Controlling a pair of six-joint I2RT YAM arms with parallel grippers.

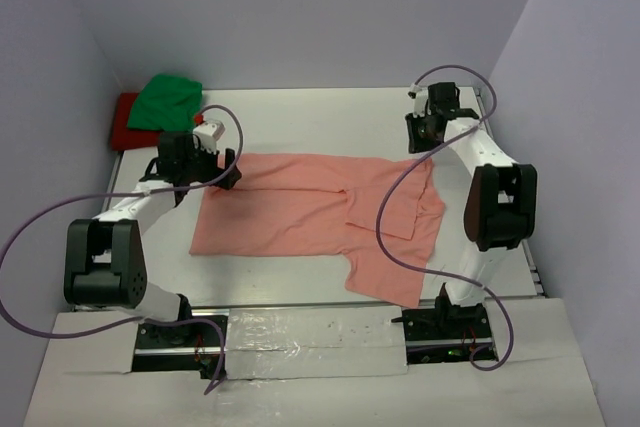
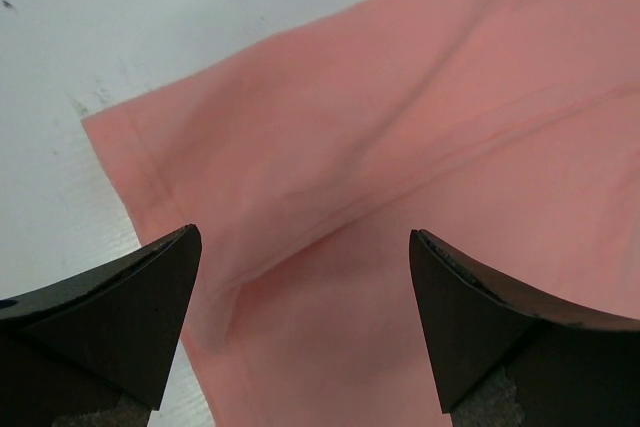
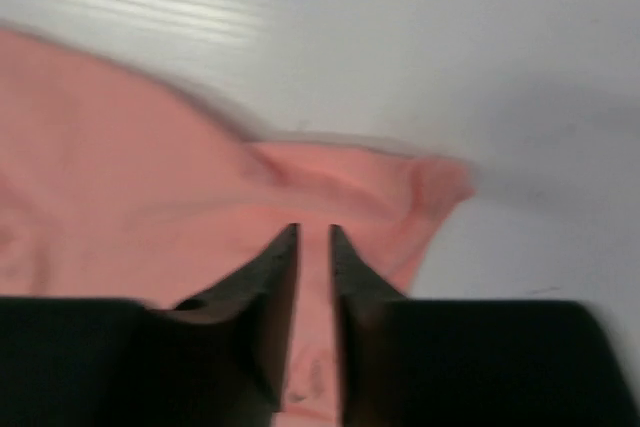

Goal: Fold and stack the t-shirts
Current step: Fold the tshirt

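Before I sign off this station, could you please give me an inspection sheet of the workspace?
Surface: white table, faintly scuffed.
Job's things: salmon-pink cotton t-shirt spread mid-table; bright green cotton t-shirt bunched on a red cotton t-shirt, far-left corner.
Clutter: nothing seen.
End effectors: left end effector open over the pink shirt's far-left corner; right end effector nearly shut, empty above the table near its far-right corner.
Cables: purple cables, one per arm; the right arm's crosses the pink shirt.
Surroundings: pale lilac walls on three sides.

My left arm (image 1: 135, 205) and right arm (image 1: 478, 152) white-shelled, black joint blocks, purple cables (image 1: 378, 222), left gripper (image 2: 303, 235), right gripper (image 3: 314, 229) black wedges
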